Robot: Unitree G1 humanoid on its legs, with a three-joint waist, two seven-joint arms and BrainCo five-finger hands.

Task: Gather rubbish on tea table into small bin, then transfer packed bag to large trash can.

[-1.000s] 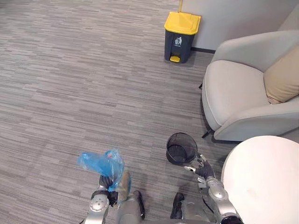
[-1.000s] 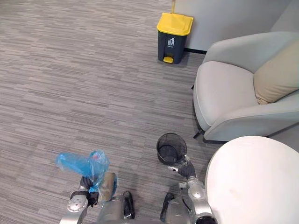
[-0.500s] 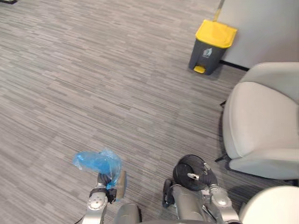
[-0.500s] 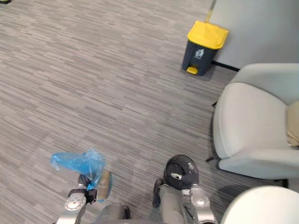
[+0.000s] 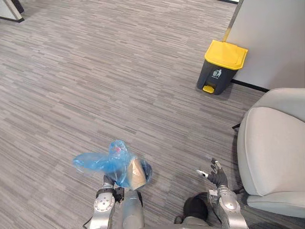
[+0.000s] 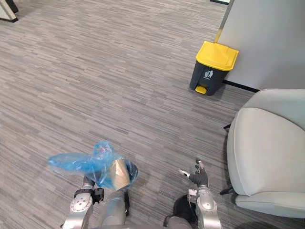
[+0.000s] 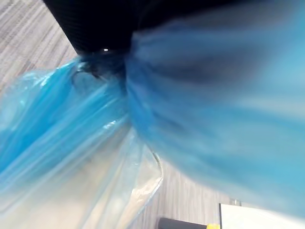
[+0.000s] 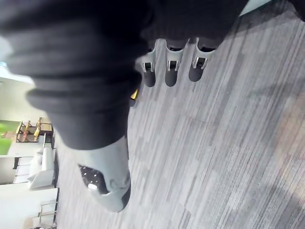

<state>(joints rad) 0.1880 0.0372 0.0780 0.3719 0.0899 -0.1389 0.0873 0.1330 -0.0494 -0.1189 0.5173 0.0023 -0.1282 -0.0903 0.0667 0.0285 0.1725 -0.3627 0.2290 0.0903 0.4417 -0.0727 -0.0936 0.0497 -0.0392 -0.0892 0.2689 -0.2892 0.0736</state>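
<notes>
Floor (image 5: 95, 71): grey, finely streaked planks laid in staggered blocks, evenly and softly lit. Wall (image 5: 276, 33): plain pale grey, upper right, with a dark skirting (image 5: 250, 86) along its foot. Armchair (image 5: 274, 152): light grey upholstery, rounded seat and back, at the right, near the wall. A thin dark leg (image 5: 236, 126) shows beneath it. Far upper left: pale upright piece (image 5: 12, 9), kind unclear.

What the blue bag hides and the edges cut off

The blue bag (image 5: 112, 164) covers most of the left hand (image 5: 109, 183) and is a close blur in the left wrist view. A tan thing inside it cannot be identified. The armchair (image 5: 274, 148) is cut off by the right edge, and the symbol on the yellow-lidded trash can (image 5: 220, 67) is too small to make out.
</notes>
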